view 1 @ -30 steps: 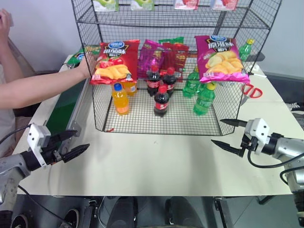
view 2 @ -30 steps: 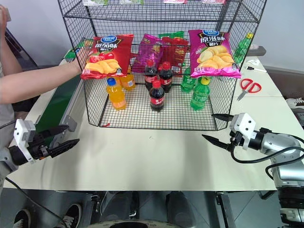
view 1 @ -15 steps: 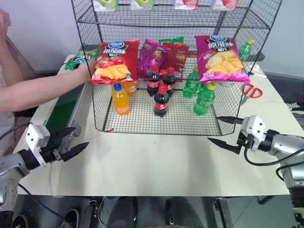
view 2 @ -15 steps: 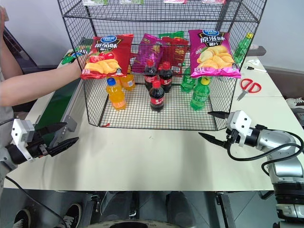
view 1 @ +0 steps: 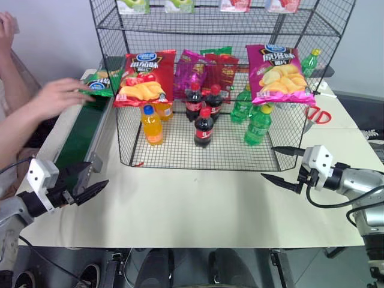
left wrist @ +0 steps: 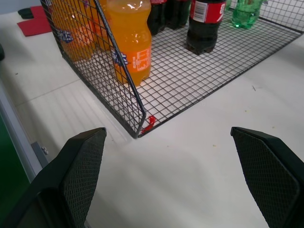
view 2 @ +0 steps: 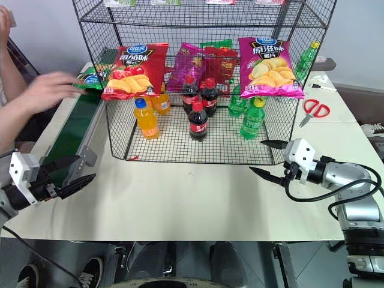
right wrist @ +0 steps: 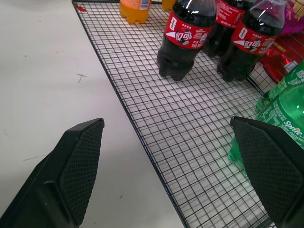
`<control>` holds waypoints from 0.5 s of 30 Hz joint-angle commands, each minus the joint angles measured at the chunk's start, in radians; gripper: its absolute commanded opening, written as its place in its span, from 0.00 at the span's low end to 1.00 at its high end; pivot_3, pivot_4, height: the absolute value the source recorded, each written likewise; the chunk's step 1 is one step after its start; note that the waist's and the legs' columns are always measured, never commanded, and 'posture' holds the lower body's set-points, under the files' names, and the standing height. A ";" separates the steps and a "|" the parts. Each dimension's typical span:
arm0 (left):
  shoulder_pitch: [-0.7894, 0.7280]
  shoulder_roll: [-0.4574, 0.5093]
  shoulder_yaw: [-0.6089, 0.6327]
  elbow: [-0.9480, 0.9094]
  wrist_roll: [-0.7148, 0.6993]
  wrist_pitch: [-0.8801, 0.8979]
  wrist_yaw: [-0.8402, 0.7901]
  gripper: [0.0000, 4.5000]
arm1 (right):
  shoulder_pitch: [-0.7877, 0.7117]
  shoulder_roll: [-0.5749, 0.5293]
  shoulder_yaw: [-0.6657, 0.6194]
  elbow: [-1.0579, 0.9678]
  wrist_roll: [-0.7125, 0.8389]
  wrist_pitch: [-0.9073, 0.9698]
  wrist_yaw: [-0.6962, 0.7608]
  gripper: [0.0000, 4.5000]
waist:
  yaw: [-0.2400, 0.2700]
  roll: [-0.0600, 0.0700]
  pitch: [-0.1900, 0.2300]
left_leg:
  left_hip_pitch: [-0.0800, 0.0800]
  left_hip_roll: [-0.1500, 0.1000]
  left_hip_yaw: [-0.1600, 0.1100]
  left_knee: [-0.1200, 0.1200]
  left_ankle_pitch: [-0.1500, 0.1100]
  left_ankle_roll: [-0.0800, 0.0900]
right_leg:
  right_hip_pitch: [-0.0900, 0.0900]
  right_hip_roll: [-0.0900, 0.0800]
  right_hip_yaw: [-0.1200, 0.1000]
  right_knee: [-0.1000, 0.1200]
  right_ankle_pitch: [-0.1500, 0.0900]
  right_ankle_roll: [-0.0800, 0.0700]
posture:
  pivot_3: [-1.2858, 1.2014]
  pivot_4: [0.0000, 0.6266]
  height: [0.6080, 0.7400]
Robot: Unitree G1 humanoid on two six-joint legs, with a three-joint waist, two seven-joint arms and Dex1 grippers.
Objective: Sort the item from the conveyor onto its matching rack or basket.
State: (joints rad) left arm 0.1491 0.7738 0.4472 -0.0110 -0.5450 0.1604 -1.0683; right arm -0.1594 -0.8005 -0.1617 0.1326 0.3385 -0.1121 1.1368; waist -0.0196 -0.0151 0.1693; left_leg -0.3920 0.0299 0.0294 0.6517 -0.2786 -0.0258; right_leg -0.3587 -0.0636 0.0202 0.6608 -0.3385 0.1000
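Note:
The item, a green chip bag (view 1: 96,84), lies at the far end of the conveyor (view 1: 81,135), whose dark green belt runs along the table's left side. A person's hand (view 1: 59,96) hovers right beside the bag; I cannot tell whether they touch. The black wire rack (view 1: 123,129) stands mid-table. My left gripper (view 1: 99,173) is open and empty near the conveyor's near end, aimed at the rack's front left corner (left wrist: 140,130). My right gripper (view 1: 267,162) is open and empty just outside the rack's front right corner.
On the rack's front hang a red chip bag (view 1: 144,77) and a magenta chip bag (view 1: 277,73). Orange (view 1: 152,125), cola (view 1: 204,127) and green bottles (view 1: 258,126) stand on its mesh floor. Red scissors (view 1: 318,114) lie on the table to the right.
The person's arm has pulled back to the left from beside the rack. The green chip bag now lies in plain sight on the belt's far end. Both grippers have stayed put.

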 commanded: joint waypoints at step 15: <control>0.064 -0.015 0.157 -0.015 0.103 -0.247 0.097 1.00 | -0.086 0.135 0.167 -0.278 0.142 0.290 0.014 0.99 | 0.000 0.000 0.000 | 0.000 0.000 0.000 -0.001 0.000 0.000 | -0.001 -0.001 0.000 0.000 0.000 0.000 | 0.52 0.24 0.99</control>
State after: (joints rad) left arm 0.2006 0.7572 0.5631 -0.0153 -0.4697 -0.0387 -0.9904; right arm -0.2336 -0.6764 -0.0150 -0.0910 0.4589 0.1514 1.1405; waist -0.0201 -0.0155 0.1691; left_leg -0.3920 0.0298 0.0294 0.6501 -0.2786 -0.0260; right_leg -0.3596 -0.0644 0.0203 0.6597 -0.3387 0.0996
